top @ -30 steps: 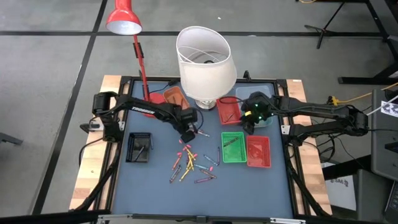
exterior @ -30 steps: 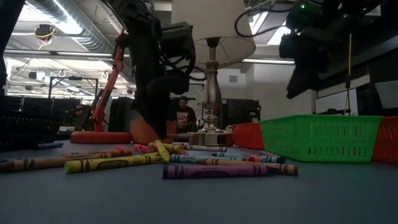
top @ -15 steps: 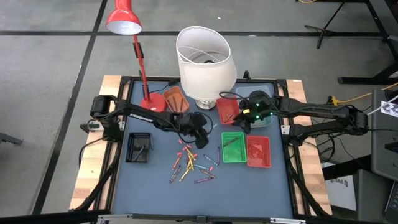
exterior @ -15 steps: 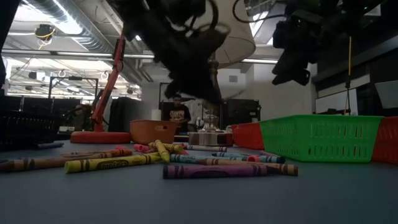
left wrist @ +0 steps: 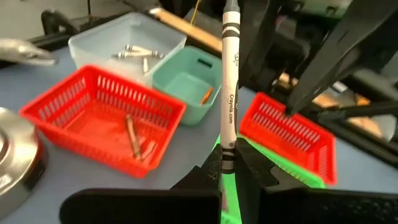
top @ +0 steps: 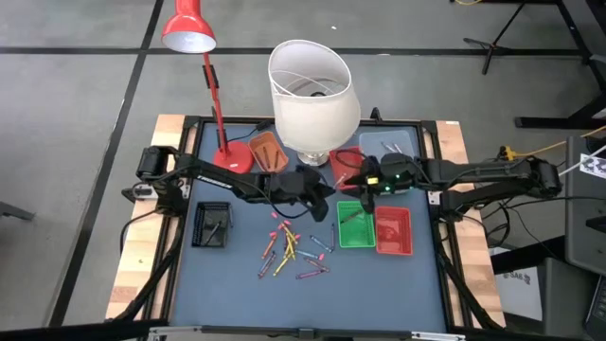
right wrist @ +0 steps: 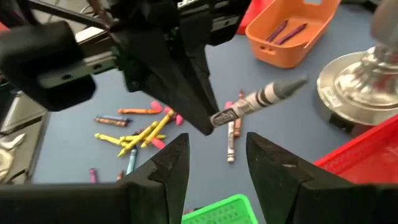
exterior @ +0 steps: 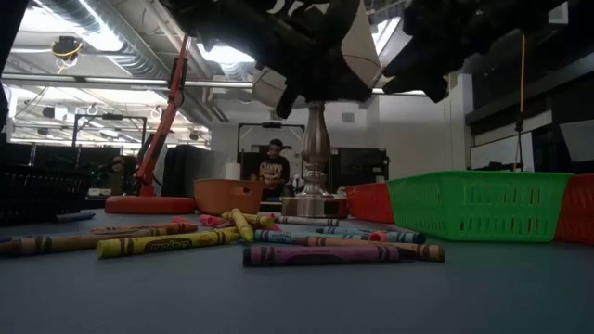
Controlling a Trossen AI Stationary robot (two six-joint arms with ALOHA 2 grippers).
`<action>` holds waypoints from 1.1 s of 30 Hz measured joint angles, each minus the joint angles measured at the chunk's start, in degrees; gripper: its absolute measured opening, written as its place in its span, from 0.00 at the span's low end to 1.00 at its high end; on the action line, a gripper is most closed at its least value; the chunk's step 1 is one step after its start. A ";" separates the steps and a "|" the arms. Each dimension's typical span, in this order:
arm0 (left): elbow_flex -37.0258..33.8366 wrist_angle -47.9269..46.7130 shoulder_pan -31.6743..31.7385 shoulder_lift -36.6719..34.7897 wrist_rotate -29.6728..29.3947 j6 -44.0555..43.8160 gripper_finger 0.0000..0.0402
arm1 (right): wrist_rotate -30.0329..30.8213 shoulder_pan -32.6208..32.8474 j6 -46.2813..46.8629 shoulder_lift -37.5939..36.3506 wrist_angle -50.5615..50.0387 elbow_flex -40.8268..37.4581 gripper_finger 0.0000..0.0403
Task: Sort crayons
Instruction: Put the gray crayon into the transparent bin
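A grey crayon (left wrist: 230, 74) is lifted above the table, with my left gripper (top: 327, 187) shut on it. It sticks out past the fingers toward my right gripper (top: 365, 185), which stands open just short of the crayon's pointed tip (right wrist: 297, 81) and touches nothing. Several loose crayons (top: 289, 248) of mixed colours lie flat on the blue mat below; in the low view they are the crayons (exterior: 278, 243) in the foreground. My left gripper pinches the grey crayon near its blunt end (left wrist: 227, 155) between its two fingers. The fingers come nearly level from the table's left side and lie along the crayon. The crayon juts forward from the fingertips (right wrist: 208, 121), clear of the table.
A green tray (top: 356, 225) and a red tray (top: 393, 230) sit right of the pile. Another red tray (left wrist: 99, 124), a teal tray (left wrist: 186, 87) and a clear tray (left wrist: 124, 46) stand farther back. An orange tray (right wrist: 292, 28), a black tray (top: 211, 224), a white-shaded lamp (top: 312, 90) and a red lamp (top: 189, 33) also stand here.
My left gripper has risen from the crayon pile and gone toward the table's right edge, tipping up from pointing down to nearly level, with the grey crayon in it. My right gripper has swung toward the left gripper and tipped up, staying open.
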 joint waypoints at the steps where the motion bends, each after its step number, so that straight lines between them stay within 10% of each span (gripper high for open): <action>1: 0.00 0.84 0.00 0.00 0.02 0.00 0.02 | 1.16 0.36 0.00 0.00 0.11 0.00 0.39; 23: 0.00 3.09 -0.76 0.00 0.10 0.11 0.02 | 4.04 1.01 -0.16 0.00 6.70 0.00 0.38; 33: 0.00 3.03 -0.74 0.00 0.07 0.18 0.02 | 6.38 1.01 0.03 0.02 6.77 0.00 0.13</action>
